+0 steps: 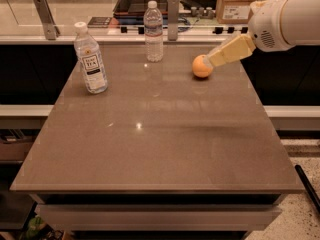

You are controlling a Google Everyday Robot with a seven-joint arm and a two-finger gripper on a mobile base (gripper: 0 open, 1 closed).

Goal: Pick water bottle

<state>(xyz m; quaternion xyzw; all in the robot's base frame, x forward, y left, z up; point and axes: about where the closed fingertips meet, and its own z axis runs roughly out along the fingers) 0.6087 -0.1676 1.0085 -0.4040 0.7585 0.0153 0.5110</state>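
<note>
The water bottle [153,31], slim, clear and ribbed with a white cap, stands upright near the far edge of the brown table [160,134]. My gripper [210,61], cream-coloured, reaches in from the upper right on the white arm [287,19]. Its tip hangs just above and beside an orange ball [201,69]. The gripper is well to the right of the water bottle and holds nothing that I can see.
A bigger clear bottle with a white-and-black text label [91,59] stands at the far left of the table. Behind the table runs a counter with a dark tray [142,1], a metal post [173,16] and a cardboard box [235,4].
</note>
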